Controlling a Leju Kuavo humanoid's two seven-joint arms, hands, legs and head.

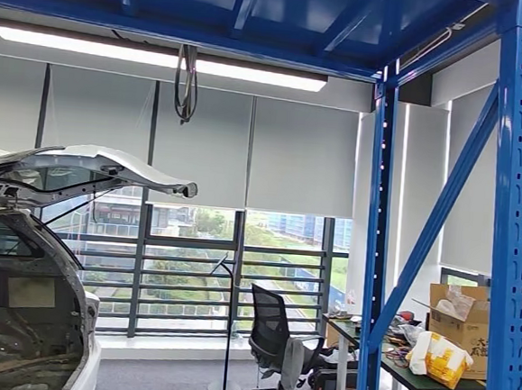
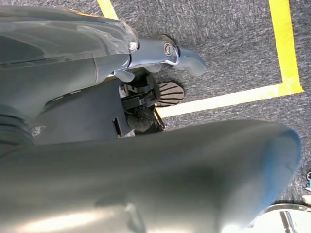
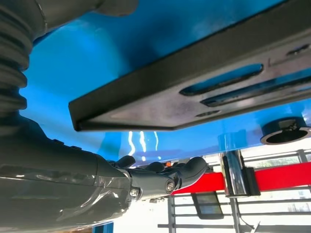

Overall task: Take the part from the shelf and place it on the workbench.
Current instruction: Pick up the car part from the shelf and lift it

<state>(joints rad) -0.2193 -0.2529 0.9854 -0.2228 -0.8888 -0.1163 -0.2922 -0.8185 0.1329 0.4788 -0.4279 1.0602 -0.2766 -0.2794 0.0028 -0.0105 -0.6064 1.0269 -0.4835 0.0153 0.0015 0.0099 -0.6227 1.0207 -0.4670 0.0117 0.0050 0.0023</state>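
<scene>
Your head view takes in the blue shelf frame (image 1: 513,215), then the car (image 1: 27,267) with its raised hatch. The flat black part (image 3: 190,92) lies on blue shelving just beside your right hand (image 3: 161,177) (fingers close together, gripping nothing); your left hand (image 2: 161,53) hangs over grey floor (image 2: 227,43), its grasp unreadable.

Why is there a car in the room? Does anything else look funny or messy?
The white car sits indoors with its hatch raised. The desk is cluttered: an open cardboard box and a crumpled yellow bag. Nothing looks broken.
</scene>
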